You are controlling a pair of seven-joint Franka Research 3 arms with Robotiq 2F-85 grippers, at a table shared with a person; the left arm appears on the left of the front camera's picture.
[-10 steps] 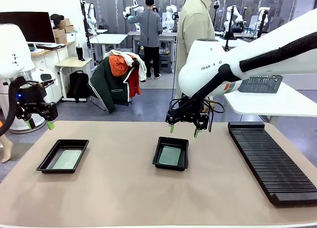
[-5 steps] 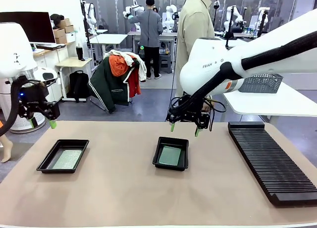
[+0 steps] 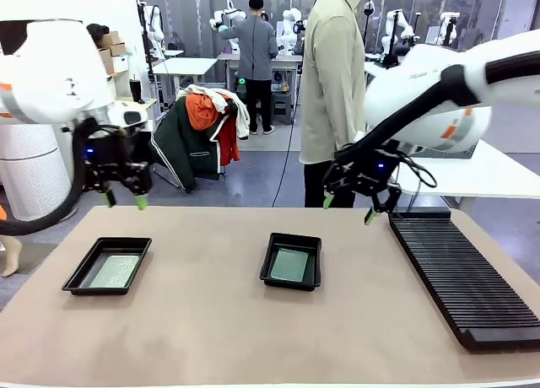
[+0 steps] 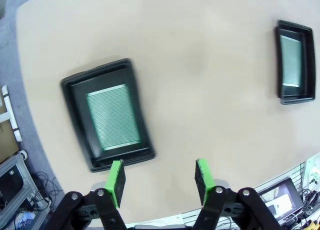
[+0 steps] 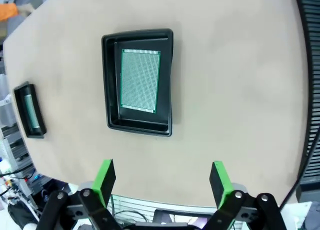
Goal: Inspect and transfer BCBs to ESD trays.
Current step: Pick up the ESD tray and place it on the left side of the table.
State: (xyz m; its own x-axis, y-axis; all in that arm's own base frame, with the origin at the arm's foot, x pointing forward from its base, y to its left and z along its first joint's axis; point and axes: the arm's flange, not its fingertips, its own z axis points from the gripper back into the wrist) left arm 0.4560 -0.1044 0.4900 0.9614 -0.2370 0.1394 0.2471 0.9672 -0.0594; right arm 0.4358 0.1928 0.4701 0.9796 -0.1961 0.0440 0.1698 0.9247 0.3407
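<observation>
One BCB [image 3: 112,271] is seen in the left tray [image 3: 77,278], another [image 3: 291,265] in the middle tray [image 3: 267,264]. Both hands, left [image 3: 123,200] and right [image 3: 348,207], are raised over the worktop's [image 3: 211,320] far edge, fingers apart, empty.

Ribbed black rack [image 3: 462,274] (table's right side)

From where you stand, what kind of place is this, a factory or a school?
Most likely a robotics lab or test workshop. Two white arms work at a table holding circuit boards in black trays, and more robot arms and workbenches stand behind.
</observation>
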